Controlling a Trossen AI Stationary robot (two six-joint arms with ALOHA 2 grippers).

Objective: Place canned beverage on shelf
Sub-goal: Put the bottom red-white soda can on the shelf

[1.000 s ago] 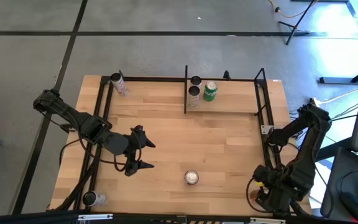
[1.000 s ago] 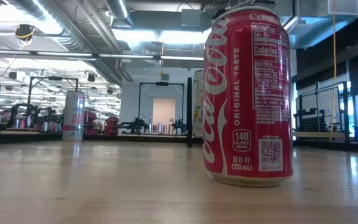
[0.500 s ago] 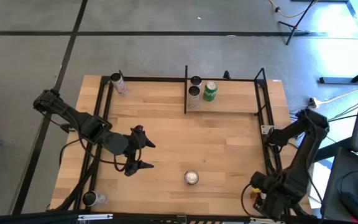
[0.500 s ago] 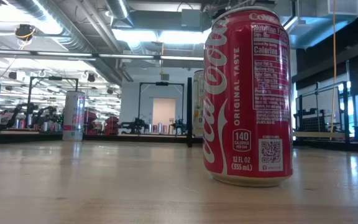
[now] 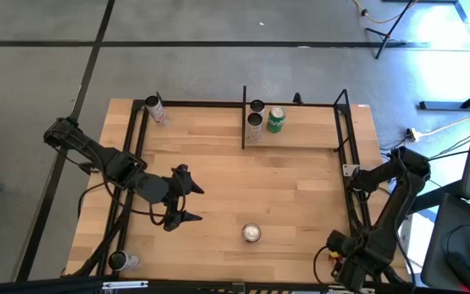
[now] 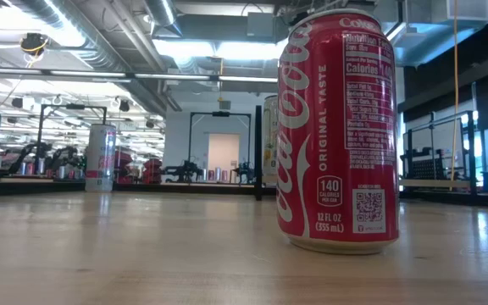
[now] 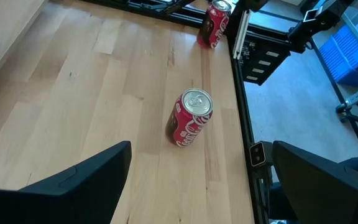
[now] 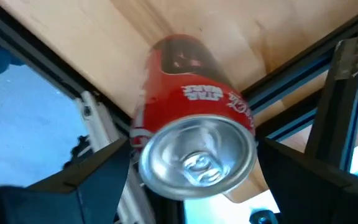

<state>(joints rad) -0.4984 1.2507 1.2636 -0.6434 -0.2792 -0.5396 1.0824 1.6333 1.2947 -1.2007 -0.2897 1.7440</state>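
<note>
Right gripper (image 8: 191,186) lowered over corner can (image 8: 191,146); frame bars (image 8: 303,93) close.

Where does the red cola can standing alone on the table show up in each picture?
High view: the red can, bottom middle, on the table.
Low view: large, right of centre.
Left wrist view: centre.
Right wrist view: absent; another can shows.
Shared landmark: the black frame.

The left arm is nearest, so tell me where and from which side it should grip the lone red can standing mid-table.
Grip the red can around the middle of its round side wall, coming in level from the left end effector. It stands upright with bare tabletop around it, and the open fingers could straddle it.
</note>
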